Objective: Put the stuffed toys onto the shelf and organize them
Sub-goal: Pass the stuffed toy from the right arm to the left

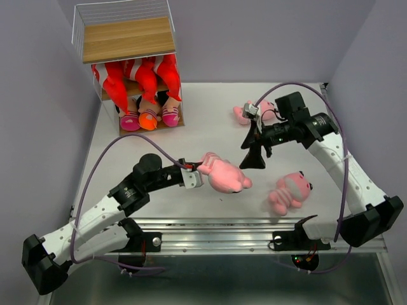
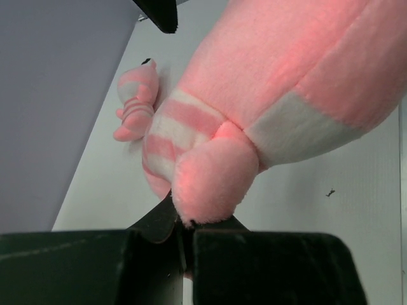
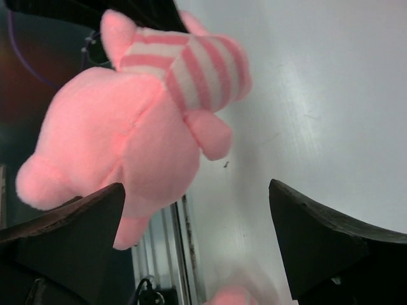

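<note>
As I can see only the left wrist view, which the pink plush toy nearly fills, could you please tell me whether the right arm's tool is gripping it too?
Observer: No, the right tool stands open beside the pink striped plush animal that the left tool clamps.
Operator: Thank you. Is any shelf board free?
Observer: The top board of the white wire-framed wooden shelf is bare.
Operator: Do other toys wait on the table?
Observer: Two more pink striped plush animals lie on the white table, that one nearer the arms, the other beyond the right tool.
</note>
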You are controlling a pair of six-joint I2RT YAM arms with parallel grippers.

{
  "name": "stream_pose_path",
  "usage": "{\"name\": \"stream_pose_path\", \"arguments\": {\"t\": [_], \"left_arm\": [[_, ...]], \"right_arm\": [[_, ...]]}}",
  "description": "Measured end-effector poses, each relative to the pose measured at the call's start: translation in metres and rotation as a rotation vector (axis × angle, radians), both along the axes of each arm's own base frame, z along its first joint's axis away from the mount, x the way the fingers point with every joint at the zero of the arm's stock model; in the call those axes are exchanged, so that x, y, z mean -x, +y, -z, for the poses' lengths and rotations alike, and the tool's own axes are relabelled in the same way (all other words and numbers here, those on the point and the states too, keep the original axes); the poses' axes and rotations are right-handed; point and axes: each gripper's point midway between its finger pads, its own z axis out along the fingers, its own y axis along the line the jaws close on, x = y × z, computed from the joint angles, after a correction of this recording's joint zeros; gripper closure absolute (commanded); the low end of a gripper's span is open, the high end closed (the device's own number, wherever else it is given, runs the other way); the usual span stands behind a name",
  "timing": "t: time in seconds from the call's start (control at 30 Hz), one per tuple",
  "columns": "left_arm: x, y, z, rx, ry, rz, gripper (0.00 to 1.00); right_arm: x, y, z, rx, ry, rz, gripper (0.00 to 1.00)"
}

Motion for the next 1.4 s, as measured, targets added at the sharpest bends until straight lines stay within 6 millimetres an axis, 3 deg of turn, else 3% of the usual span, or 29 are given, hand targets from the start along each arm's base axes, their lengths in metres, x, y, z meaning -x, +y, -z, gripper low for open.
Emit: {"name": "stream_pose_path", "arguments": {"t": [0.07, 0.13, 0.23, 0.33, 0.4, 0.47, 0.5, 0.6, 0.7, 0.73, 0.83, 0.93, 1.03, 1.2, 1.3, 1.4], "left_arm": [[0.000, 0.003, -0.003, 0.015, 0.017, -0.022, 1.00], [-0.002, 0.008, -0.004, 0.031, 0.044, -0.063, 1.00], [-0.007, 0.015, -0.005, 0.050, 0.096, -0.134, 1.00], [-0.015, 0.023, -0.016, 0.085, 0.168, -0.233, 1.00], [-0.021, 0.028, -0.039, 0.149, 0.207, -0.298, 1.00], [-0.026, 0.032, -0.062, 0.206, 0.231, -0.350, 1.00], [-0.030, 0.035, -0.080, 0.253, 0.242, -0.384, 1.00], [-0.040, 0.047, -0.128, 0.375, 0.289, -0.495, 1.00], [-0.050, 0.063, -0.183, 0.502, 0.316, -0.605, 1.00], [-0.054, 0.070, -0.207, 0.571, 0.321, -0.648, 1.00], [-0.063, 0.095, -0.250, 0.705, 0.327, -0.762, 1.00], [-0.074, 0.129, -0.286, 0.833, 0.322, -0.897, 1.00], [-0.085, 0.160, -0.307, 0.923, 0.296, -1.005, 1.00], [-0.118, 0.207, -0.321, 0.997, 0.266, -1.172, 1.00], [-0.139, 0.216, -0.325, 1.007, 0.286, -1.197, 1.00], [-0.169, 0.224, -0.315, 1.001, 0.357, -1.208, 1.00]], "right_arm": [[-0.014, -0.003, -0.008, 0.018, -0.053, 0.071, 0.00], [-0.042, -0.014, -0.027, 0.028, -0.124, 0.194, 0.00], [-0.092, -0.053, -0.061, 0.008, -0.223, 0.418, 0.00], [-0.136, -0.107, -0.093, -0.021, -0.306, 0.650, 0.00], [-0.151, -0.132, -0.093, -0.027, -0.308, 0.742, 0.00], [-0.157, -0.133, -0.076, -0.041, -0.270, 0.760, 0.00], [-0.158, -0.132, -0.068, -0.047, -0.252, 0.760, 0.00], [-0.151, -0.124, 0.002, -0.043, -0.082, 0.766, 0.00], [-0.140, -0.121, 0.056, -0.025, 0.067, 0.783, 0.00], [-0.136, -0.120, 0.067, -0.026, 0.105, 0.786, 0.00], [-0.131, -0.115, 0.086, -0.054, 0.150, 0.784, 0.00], [-0.122, -0.112, 0.097, -0.074, 0.173, 0.784, 0.00], [-0.118, -0.109, 0.095, -0.101, 0.160, 0.774, 0.00], [-0.119, -0.108, 0.076, -0.142, 0.079, 0.766, 0.00], [-0.119, -0.108, 0.069, -0.152, 0.049, 0.764, 0.00], [-0.119, -0.109, 0.065, -0.157, 0.025, 0.767, 0.00]]}}
